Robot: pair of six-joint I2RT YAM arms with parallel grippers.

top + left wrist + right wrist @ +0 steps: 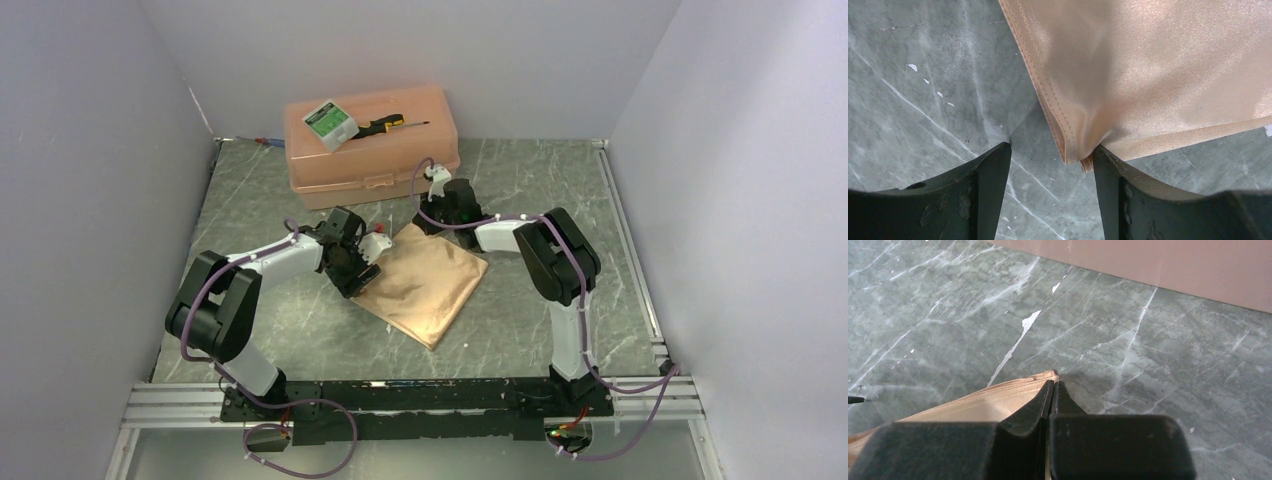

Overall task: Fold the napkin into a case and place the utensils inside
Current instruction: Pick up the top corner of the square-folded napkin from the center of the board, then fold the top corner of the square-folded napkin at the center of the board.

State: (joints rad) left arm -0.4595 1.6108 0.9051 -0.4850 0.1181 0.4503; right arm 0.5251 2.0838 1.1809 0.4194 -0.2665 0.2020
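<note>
On the green tabletop (300,330) the napkin (425,285) lies folded flat at centre; at its 9 o'clock corner the left hand (1052,150) stands wide, fingers straddling the hem, seemingly ready to pinch; at 12 o'clock the right hand (1053,390) is clamped on the far corner, likely for a fold; the utensils are nowhere visible; beyond, a peach box (370,160) carries a screwdriver (385,125).

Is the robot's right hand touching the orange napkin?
Touching. The right wrist view shows the right gripper with its fingertips closed on the corner of the napkin, the cloth's stitched hem poking out just past them.
</note>
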